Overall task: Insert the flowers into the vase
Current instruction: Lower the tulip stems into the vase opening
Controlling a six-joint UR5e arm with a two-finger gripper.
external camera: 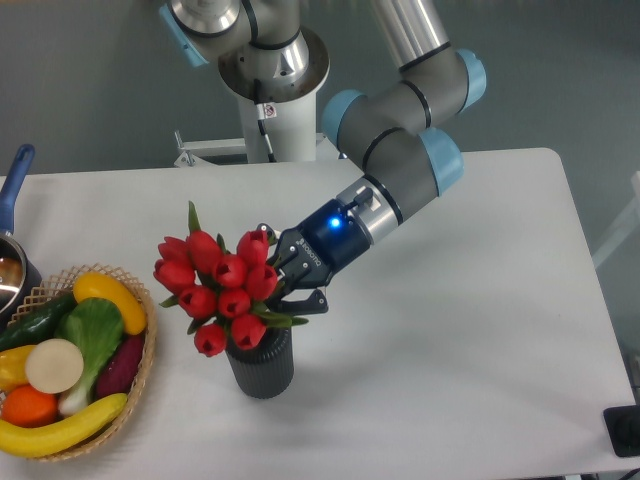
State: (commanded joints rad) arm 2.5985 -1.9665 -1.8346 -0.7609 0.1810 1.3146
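The flowers [222,285] are sitting at lower centre of the frame, their red buds bunching just above the mouth of the vase [261,362], and we are judging that the stems are already down inside it, though the buds and leaves are hiding the rim and we cannot see how deep they are going. The gripper [297,280] is reaching in from the upper right and is pressing right up against the right side of the bunch, with its dark fingers [305,303] lying among the green leaves just above the vase. We cannot tell whether the jaws are clenching the stems or are already released, because the buds are covering the place where they would be meeting. What we are worrying about is the small vase: it is standing free on the white table [480,330] beneath a top-heavy bunch that is leaning toward the left of the frame. If the jaws are holding on while the arm is pulling away, we are risking dragging the flowers back out or tipping the vase; a leaf snagging on a finger could be doing the same. At far left a wicker basket [140,370] of fruit and vegetables is standing near the vase, so a toppling bunch could be falling against it.
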